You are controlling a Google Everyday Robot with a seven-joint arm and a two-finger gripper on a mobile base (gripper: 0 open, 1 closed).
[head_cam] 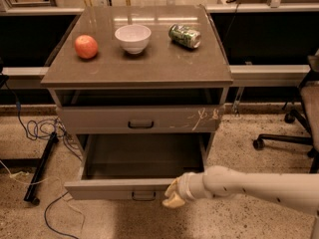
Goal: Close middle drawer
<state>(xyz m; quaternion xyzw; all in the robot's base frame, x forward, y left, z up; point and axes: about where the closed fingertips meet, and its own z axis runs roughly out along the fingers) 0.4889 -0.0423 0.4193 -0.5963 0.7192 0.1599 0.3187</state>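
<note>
The drawer (pixel 114 188) stands pulled well out from the bench (pixel 149 68), below the scratched upper drawer (pixel 99 119), which is shut. Its inside looks bare and dark. The arm reaches in from the right, and the tool (pixel 174 196) sits low at the drawer's front, just right of the handle (pixel 143 196). I cannot tell whether it is clenched or released. On the bench top are an apple (pixel 86 46), a bowl (pixel 132 38) and a can (pixel 185 36) lying on its side.
</note>
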